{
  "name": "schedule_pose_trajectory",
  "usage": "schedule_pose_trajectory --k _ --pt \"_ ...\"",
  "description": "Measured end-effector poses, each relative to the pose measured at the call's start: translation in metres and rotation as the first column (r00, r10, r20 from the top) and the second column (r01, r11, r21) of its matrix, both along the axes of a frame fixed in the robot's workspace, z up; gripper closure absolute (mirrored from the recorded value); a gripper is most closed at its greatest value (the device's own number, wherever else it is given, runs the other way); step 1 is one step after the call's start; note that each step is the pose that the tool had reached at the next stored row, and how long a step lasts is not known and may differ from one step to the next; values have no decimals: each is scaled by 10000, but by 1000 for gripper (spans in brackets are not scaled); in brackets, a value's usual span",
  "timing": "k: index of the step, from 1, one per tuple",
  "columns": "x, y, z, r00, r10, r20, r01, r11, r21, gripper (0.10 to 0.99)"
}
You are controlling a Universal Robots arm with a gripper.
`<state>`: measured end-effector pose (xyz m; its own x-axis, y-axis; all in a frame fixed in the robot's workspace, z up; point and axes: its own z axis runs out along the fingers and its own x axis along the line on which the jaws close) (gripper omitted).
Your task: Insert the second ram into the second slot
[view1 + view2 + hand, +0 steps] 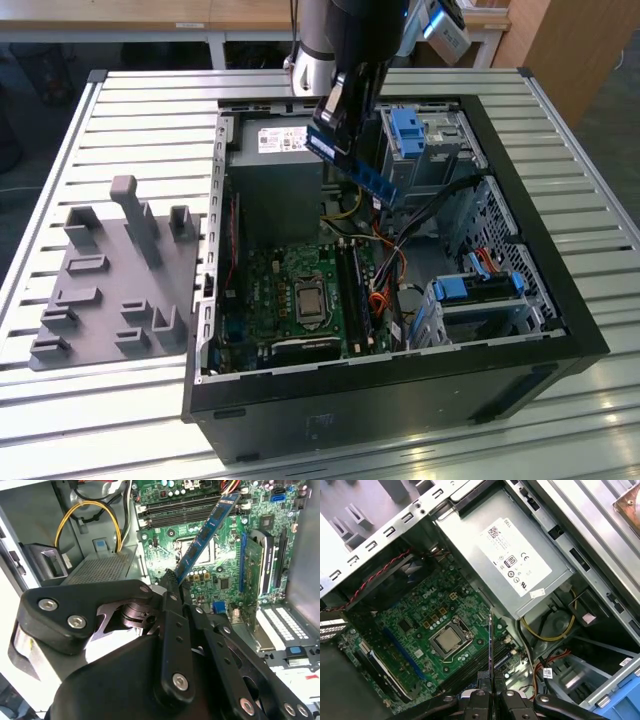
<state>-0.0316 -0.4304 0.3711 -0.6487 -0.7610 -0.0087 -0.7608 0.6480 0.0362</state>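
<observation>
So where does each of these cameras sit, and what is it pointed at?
Exterior view: off the arm, looking down into the open black computer case; the arm and claw show, gripping a thin dark blue circuit-board stick above it.
Second wrist view: on the arm, looking past the claw at the green motherboard.
First wrist view: on the arm, looking along the stick's edge at the motherboard and grey power-supply box; the claw shows.
All three share the stick and motherboard.

At upper centre of the frame, the arm's claw (343,105) grips the second ram (353,166), tilted in the air above the open computer case (400,382); a grey moulded tray (108,292) lies at left on the slatted desk (140,100).
</observation>
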Motion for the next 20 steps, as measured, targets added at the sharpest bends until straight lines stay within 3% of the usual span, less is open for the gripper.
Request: schedule_pose_trajectory --k 20 --pt "0 0 -1 9943 -1065 0 1065 9943 -1 949"
